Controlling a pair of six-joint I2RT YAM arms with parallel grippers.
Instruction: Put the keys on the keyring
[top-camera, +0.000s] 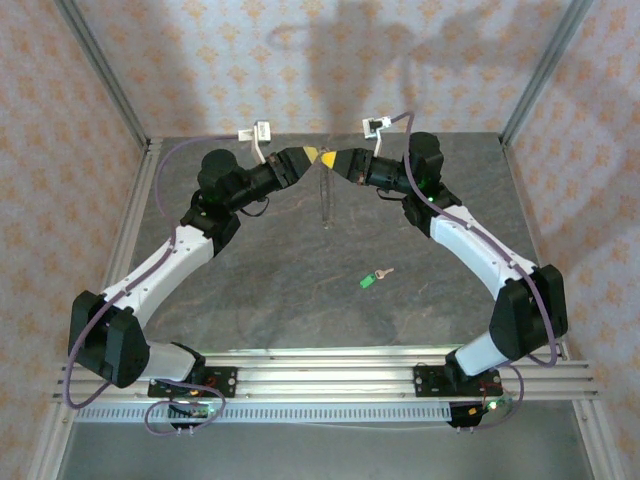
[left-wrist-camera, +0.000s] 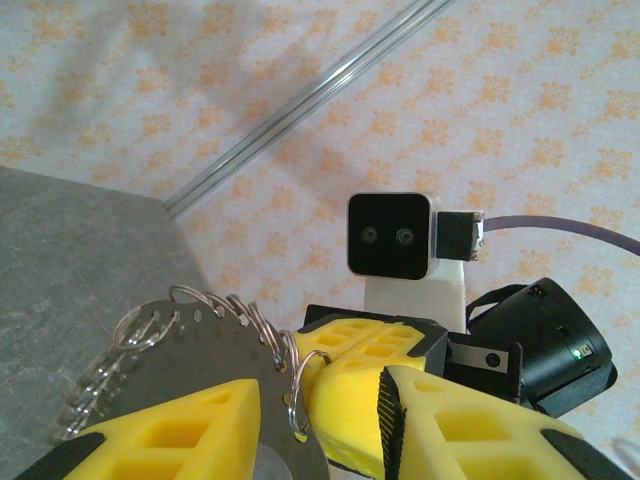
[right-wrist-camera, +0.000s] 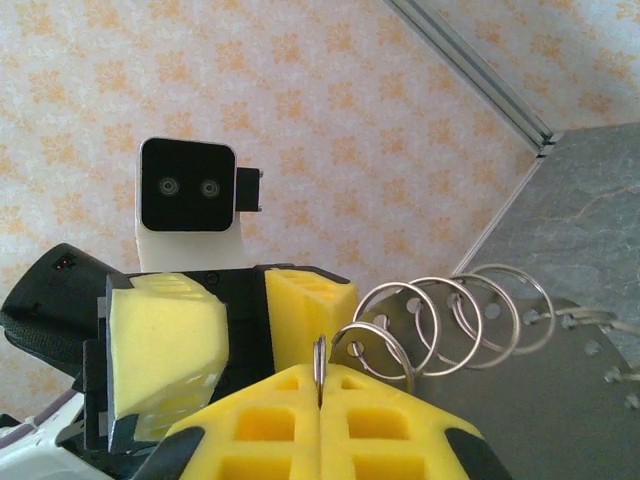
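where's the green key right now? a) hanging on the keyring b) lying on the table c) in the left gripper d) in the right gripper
b: the green key lies loose on the grey table, well away from the keyring.

1. I am finding no text, label, brand, number or sign that I can read in any of these views.
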